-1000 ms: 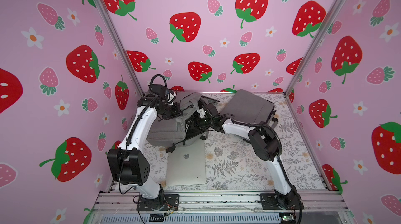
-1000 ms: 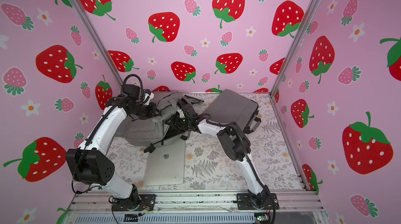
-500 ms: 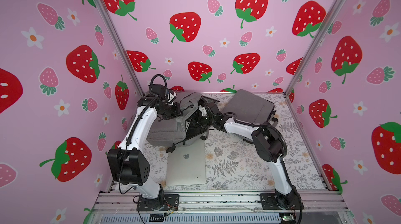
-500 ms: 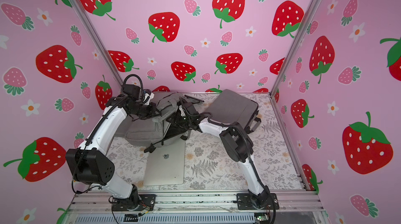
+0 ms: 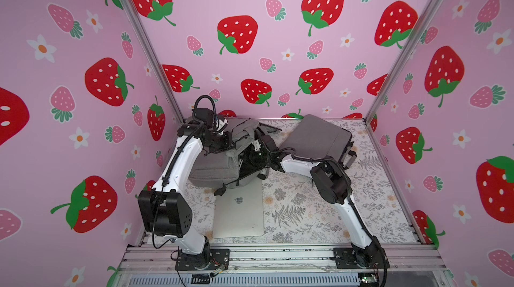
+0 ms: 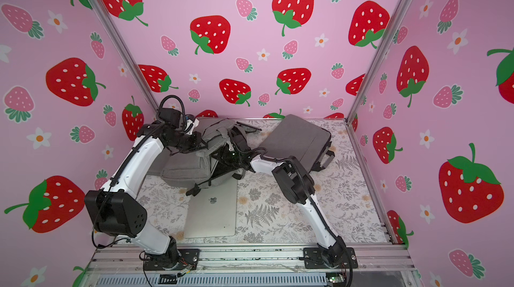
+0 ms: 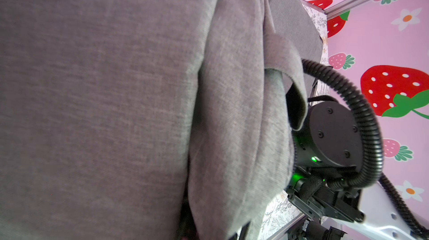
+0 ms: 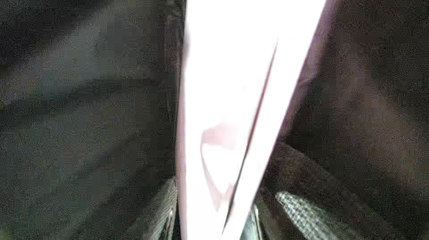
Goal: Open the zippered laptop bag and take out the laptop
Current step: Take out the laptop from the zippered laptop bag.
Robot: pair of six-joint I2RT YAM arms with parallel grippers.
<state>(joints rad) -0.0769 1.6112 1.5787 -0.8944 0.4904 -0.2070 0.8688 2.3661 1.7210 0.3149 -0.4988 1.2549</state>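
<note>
Where the flower-printed table (image 5: 306, 216) reaches its back-left corner, the grey bag (image 5: 214, 166) slumps with its upper flap held up and its open mouth facing the right edge. A darker flat sleeve (image 5: 317, 138) lies at the back-right corner, apart from the bag, and the right forearm crosses its near side in both top views. The silver laptop (image 5: 239, 216) lies flat, logo side up, near the front edge and left of centre, with its long axis running front to back. Its far short end sits under the bag's lower edge, where a black strap (image 5: 221, 189) dangles onto it. The left gripper (image 5: 228, 144) is clamped tight on the bag's upper fabric. The right gripper (image 5: 251, 157) is buried in the bag's dark mouth, its jaws part open.
</note>
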